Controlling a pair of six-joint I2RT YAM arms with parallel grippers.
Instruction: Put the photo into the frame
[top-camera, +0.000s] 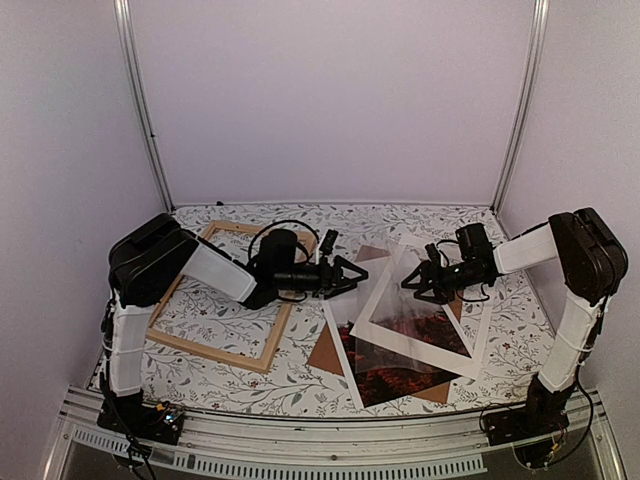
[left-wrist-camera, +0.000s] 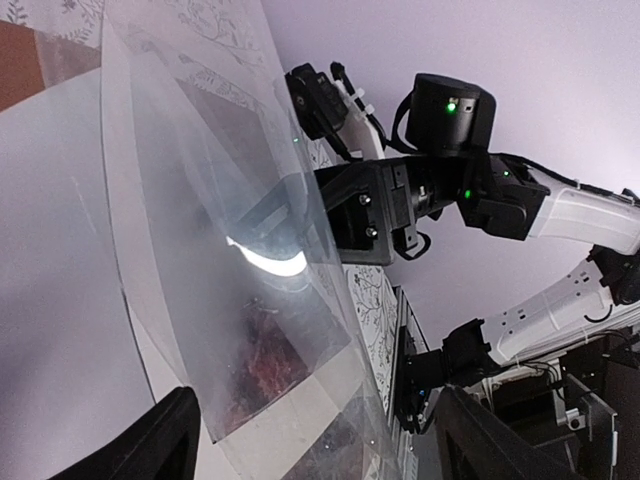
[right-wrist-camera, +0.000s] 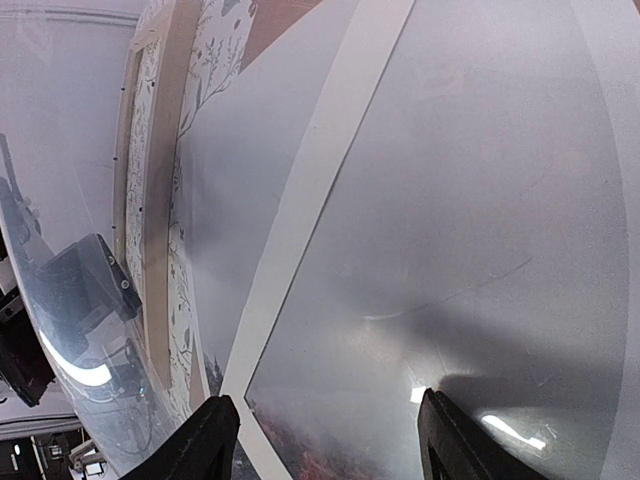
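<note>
The light wood frame (top-camera: 228, 298) lies flat at the left of the table; one of its strips (right-wrist-camera: 163, 150) shows in the right wrist view. The photo (top-camera: 396, 380) lies right of it under a white mat (top-camera: 385, 300), red foliage toward the near edge (left-wrist-camera: 268, 360), misty grey in the mat opening (right-wrist-camera: 450, 200). A clear sheet (top-camera: 400, 345) rests tilted over the mat, bowed and glaring (left-wrist-camera: 200, 250). My left gripper (top-camera: 352, 274) (left-wrist-camera: 312, 410) is open at the sheet's left edge. My right gripper (top-camera: 413, 284) (right-wrist-camera: 328, 400) is open just above the sheet.
Corners of a brown backing board (top-camera: 325, 354) stick out from under the mat. The floral tablecloth (top-camera: 300, 385) covers the table. White enclosure walls and metal posts (top-camera: 140, 100) stand close on three sides. The two grippers face each other a short gap apart.
</note>
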